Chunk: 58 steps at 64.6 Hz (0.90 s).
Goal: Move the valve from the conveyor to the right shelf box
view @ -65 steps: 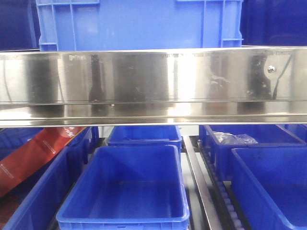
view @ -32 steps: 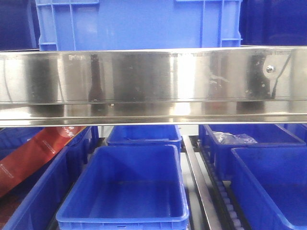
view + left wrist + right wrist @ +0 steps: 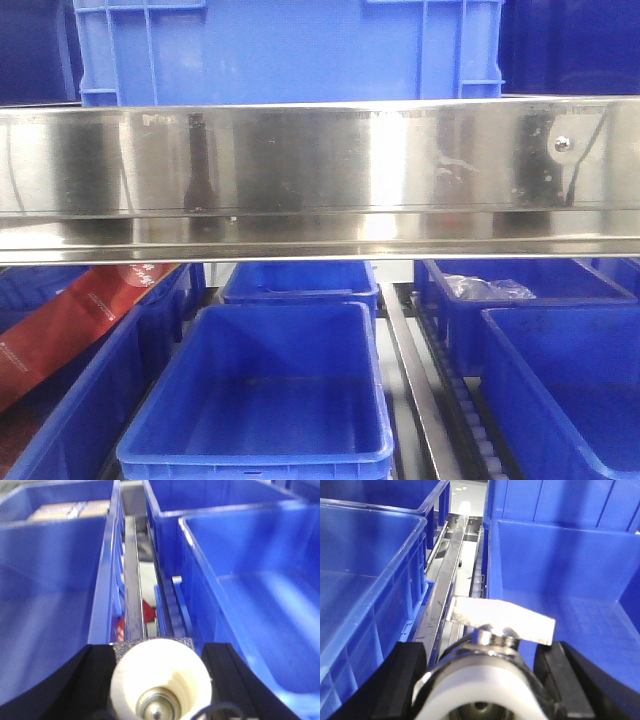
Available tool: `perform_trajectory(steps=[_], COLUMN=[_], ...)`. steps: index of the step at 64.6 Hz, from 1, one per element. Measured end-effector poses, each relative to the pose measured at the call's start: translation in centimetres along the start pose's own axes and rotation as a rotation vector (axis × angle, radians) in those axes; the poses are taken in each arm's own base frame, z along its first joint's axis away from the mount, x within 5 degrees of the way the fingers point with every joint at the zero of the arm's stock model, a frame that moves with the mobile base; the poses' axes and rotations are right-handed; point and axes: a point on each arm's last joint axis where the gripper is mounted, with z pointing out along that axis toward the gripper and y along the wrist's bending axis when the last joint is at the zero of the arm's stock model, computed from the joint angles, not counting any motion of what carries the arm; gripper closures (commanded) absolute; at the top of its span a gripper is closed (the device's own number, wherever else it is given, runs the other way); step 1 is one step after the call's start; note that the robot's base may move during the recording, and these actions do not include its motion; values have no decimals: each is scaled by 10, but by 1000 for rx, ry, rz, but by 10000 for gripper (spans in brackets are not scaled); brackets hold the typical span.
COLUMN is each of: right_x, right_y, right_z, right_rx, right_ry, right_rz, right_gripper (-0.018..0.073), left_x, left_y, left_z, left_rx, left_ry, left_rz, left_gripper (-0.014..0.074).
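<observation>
**Status.** The right pincer [image 3: 482, 652] is clamped on a metal valve [image 3: 485, 695] with a white collar. Its flat lever handle [image 3: 502, 620] points forward and to the right. The left pincer [image 3: 160, 652] holds no valve. The conveyor is not in any view.

**Position.** In the right wrist view the metal valve hangs above the steel rail [image 3: 445, 585], between the left-hand box [image 3: 375, 560] and the right-hand box [image 3: 560, 575], and is not yet over either floor. The left pincer sits likewise over the divider rail [image 3: 132, 590].

**Judgement.** The carry appears unfinished and placement is outstanding.

**Hazards.**
- Letting go at this spot would likely drop the valve onto the rail or into the gap beside it. The cause would be poor sideways alignment.
- The protruding handle could catch the box rim on descent and twist the valve in the grip.
- The front view shows a steel shelf beam [image 3: 320, 170] low over the boxes, so a raised arm risks striking it.
</observation>
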Motion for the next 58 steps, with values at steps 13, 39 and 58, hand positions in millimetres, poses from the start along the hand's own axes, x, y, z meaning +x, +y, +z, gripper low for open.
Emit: perform_trajectory(steps=[13, 39, 58], right_x=[-5, -45, -28], right_y=[5, 48, 94], right_z=[-2, -3, 59], right_rx=[-53, -245, -350], right_ry=[-35, -236, -114], right_rz=[68, 113, 90], right_gripper=[713, 713, 713], left_x=[-9, -26, -15], left_y=[-3, -65, -125], left_z=[0, 21, 63], left_rx=[11, 212, 367], left_ry=[-97, -322, -370], left_rz=[-11, 15, -45], left_gripper=[708, 708, 708])
